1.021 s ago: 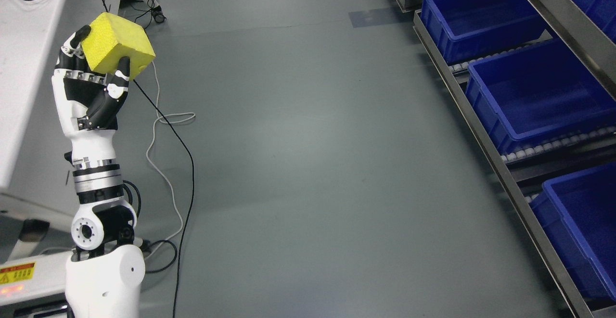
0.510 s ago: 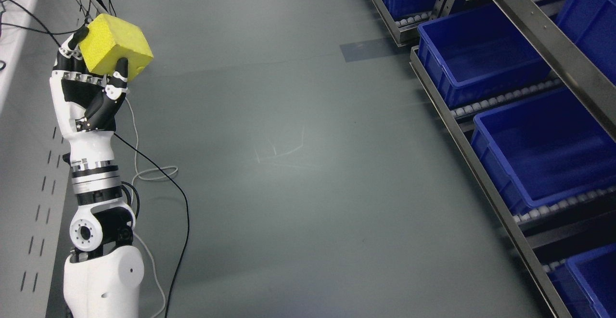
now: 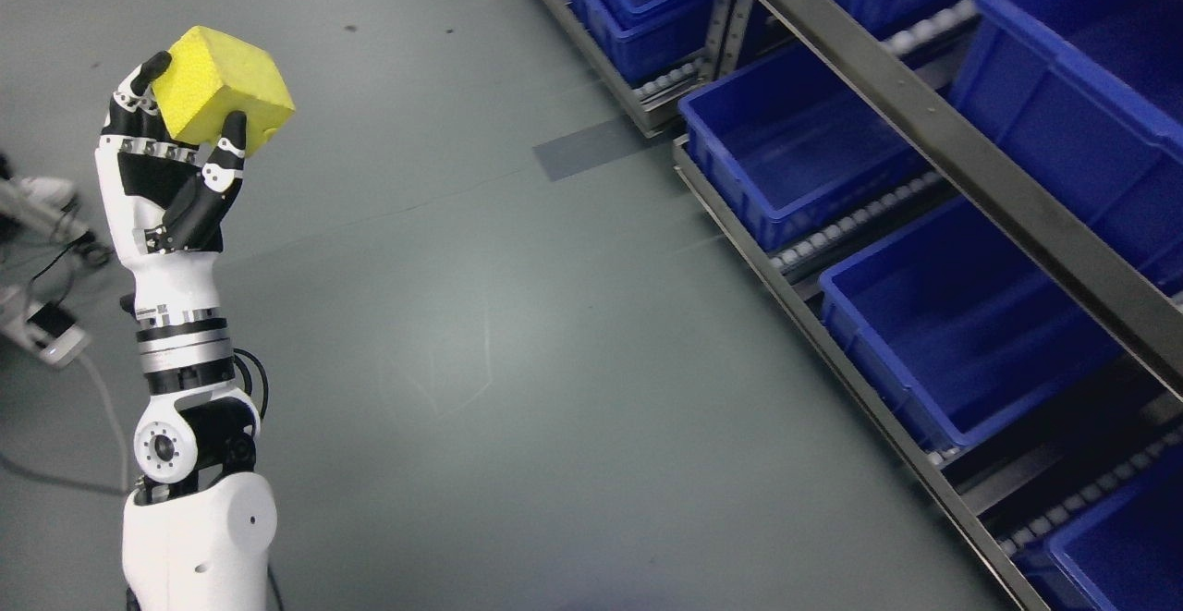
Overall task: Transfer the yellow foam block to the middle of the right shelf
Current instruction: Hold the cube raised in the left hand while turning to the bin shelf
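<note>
A yellow foam block (image 3: pixel 225 86) is held up at the upper left of the head view. My left hand (image 3: pixel 176 144) is shut on it from below, with black fingertips (image 3: pixel 231 130) pressed against its lower faces. The left arm rises from the bottom left edge. On the right stands the metal shelf (image 3: pixel 933 140) with blue bins (image 3: pixel 943 334) on roller tracks at several levels. The block is well left of the shelf, with open grey floor between them. The right arm does not show.
A grey floor (image 3: pixel 518 334) fills the middle, with a darker tape patch (image 3: pixel 582 144). White cables and a small device (image 3: pixel 46 329) lie at the left edge. More blue bins (image 3: pixel 647 1) stand at the far end of the shelf row.
The whole picture has shifted: the camera has turned right, so the white table left the view and the shelf fills more of it. The hand and block keep the same pose.
</note>
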Controlling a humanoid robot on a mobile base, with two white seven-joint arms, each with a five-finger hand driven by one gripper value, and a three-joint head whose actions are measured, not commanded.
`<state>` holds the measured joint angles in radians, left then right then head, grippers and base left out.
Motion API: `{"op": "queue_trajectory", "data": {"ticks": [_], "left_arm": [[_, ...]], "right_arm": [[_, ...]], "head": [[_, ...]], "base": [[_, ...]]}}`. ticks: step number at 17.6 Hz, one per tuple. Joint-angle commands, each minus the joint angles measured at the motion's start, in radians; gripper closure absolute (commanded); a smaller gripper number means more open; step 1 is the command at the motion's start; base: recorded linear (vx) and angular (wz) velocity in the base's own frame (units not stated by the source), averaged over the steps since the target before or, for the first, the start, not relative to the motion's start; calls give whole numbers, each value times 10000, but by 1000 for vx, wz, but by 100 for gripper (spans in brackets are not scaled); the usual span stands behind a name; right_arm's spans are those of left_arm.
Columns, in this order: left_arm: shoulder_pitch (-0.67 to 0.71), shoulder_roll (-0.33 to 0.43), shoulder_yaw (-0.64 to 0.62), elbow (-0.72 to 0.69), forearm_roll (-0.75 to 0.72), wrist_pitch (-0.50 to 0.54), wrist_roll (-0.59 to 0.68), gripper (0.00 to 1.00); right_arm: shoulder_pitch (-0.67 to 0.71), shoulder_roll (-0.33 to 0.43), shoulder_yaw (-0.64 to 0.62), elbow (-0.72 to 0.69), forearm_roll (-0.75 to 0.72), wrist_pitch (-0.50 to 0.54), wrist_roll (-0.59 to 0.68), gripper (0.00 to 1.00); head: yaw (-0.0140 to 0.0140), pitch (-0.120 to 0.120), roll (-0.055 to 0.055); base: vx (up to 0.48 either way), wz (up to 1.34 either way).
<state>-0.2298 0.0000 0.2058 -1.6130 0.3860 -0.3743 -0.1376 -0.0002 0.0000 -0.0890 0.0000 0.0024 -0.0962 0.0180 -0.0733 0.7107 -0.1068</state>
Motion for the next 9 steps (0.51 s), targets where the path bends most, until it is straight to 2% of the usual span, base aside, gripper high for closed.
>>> {"op": "queue_trajectory", "data": {"ticks": [1, 9], "left_arm": [[-49, 174, -110, -23, -10, 0, -142, 61], [-64, 174, -48, -38, -10, 46, -266, 61]], "right_arm": [[-28, -175, 0, -174, -24, -4, 4, 0], [-13, -175, 0, -174, -24, -4, 4, 0]], "head": [[0, 0, 0], [0, 0, 0]], "base": [[360, -898], [278, -965]]}}
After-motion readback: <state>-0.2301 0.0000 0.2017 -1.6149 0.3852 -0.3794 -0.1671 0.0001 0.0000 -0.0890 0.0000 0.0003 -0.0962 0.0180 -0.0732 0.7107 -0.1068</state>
